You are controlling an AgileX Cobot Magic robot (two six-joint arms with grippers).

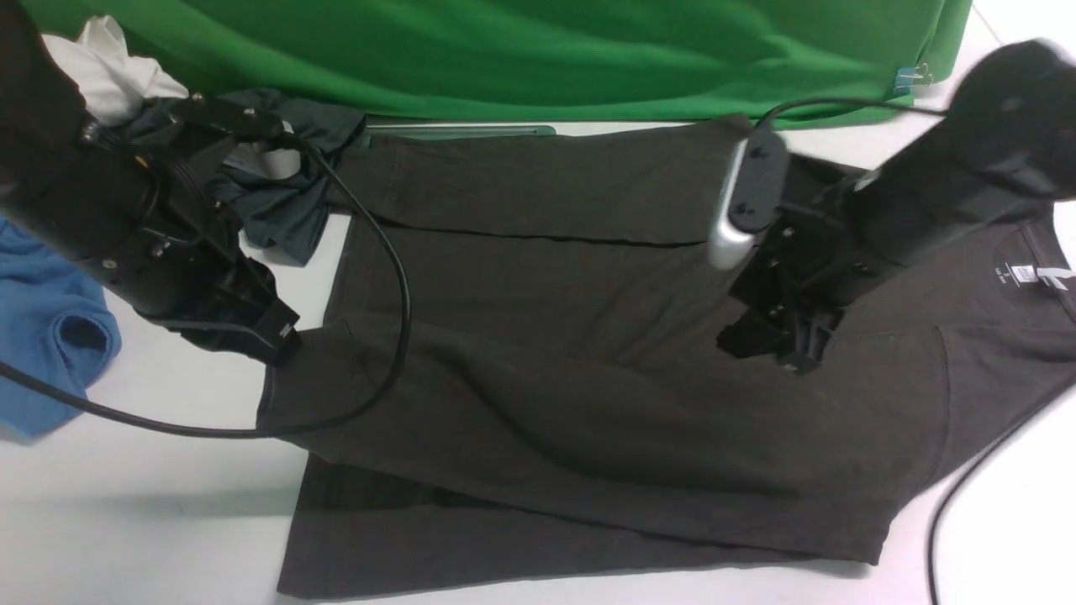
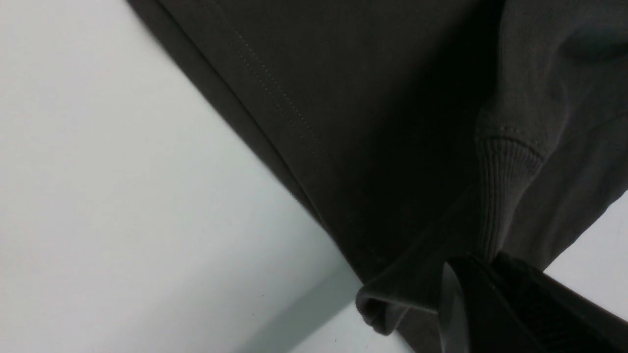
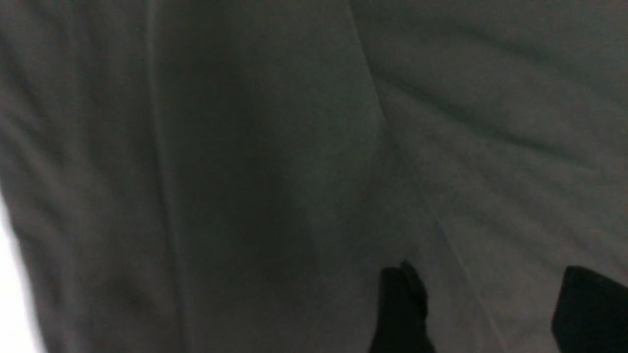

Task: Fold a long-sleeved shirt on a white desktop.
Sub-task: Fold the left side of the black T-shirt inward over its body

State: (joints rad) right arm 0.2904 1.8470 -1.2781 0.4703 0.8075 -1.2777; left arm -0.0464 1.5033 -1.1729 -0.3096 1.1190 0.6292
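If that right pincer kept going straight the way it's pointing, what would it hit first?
Most likely the long-sleeved shirt: the right pincer, jaws apart, points at its dark fabric, seemingly close ahead.

The white desktop (image 1: 151, 521) carries the long-sleeved shirt (image 1: 588, 378), a slate-grey garment (image 1: 286, 218) and a blue shirt (image 1: 42, 336).

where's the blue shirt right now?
Front view, far left edge: the blue shirt lies on the white desktop, left of the left gripper, which grips the long-sleeved shirt, and nearer the camera than the grey garment.
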